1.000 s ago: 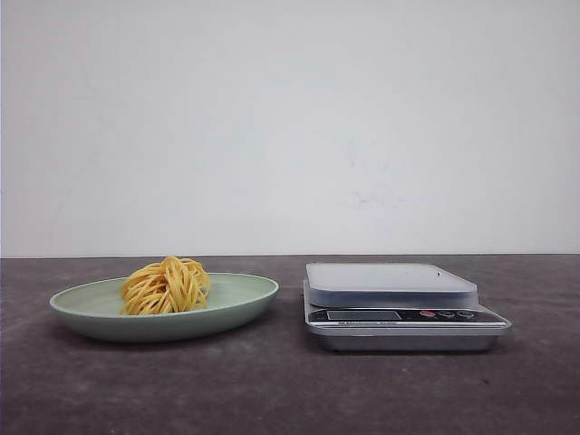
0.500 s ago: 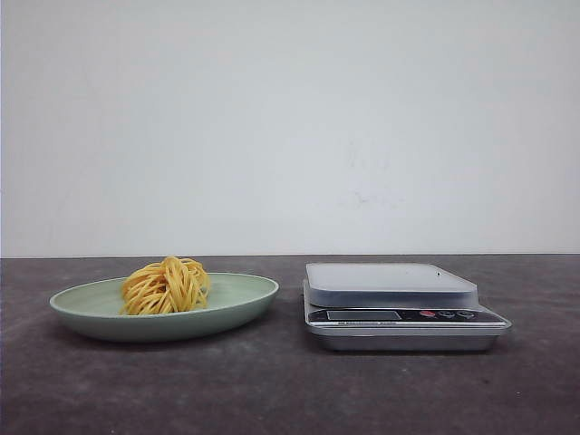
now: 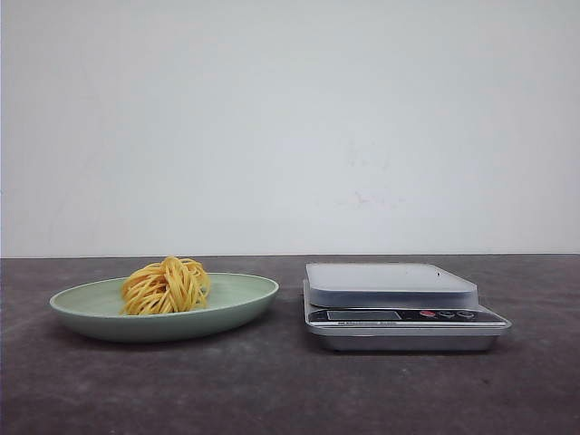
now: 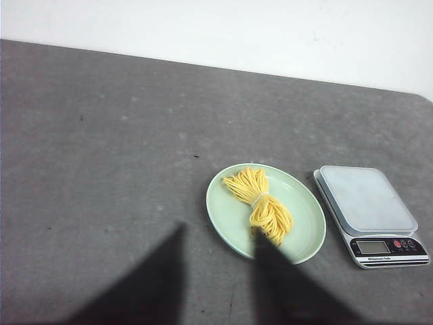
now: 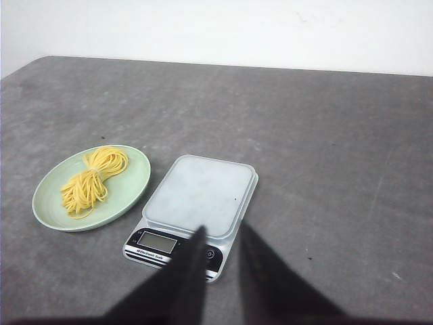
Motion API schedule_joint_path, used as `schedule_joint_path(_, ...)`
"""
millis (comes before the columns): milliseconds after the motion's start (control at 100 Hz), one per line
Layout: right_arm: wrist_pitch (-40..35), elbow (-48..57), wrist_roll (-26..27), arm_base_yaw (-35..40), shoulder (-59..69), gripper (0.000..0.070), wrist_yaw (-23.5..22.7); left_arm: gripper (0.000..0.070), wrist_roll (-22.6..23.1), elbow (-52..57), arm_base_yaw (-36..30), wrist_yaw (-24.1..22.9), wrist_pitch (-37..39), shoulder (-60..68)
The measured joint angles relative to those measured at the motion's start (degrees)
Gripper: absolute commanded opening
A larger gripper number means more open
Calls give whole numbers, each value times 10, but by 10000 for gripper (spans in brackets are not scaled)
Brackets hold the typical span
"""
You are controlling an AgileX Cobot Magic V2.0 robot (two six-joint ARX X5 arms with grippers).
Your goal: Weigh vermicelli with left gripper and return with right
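The vermicelli [image 3: 166, 285], a small nest of yellow strands, lies on the pale green plate [image 3: 245, 294] at the left of the table. A silver kitchen scale [image 3: 391, 283] stands to its right with nothing on its platform. Neither gripper shows in the front view. In the left wrist view, my left gripper [image 4: 220, 235] hangs high above the table, open and empty, and one finger [image 4: 270, 264] overlaps the plate [image 4: 220, 217] and the lower end of the vermicelli [image 4: 265, 204]. My right gripper [image 5: 222, 230] hangs open and empty high up, well back from the scale [image 5: 199, 189].
The table is dark grey with a white wall behind. The scale's display and buttons [image 3: 399, 315] face the front. The right wrist view shows the plate [image 5: 128, 193] with the vermicelli [image 5: 88, 181] beside the scale. The left wrist view also shows the scale [image 4: 369, 203].
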Motion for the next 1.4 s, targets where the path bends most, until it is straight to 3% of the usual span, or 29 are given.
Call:
schedule_joint_path(1240,0,0,4,0,0,7,0,4,2,0,0,0,-3,0)
schedule_joint_path(1400,0,0,4,0,0,7,0,4,18,-7,53,-1,36,-1)
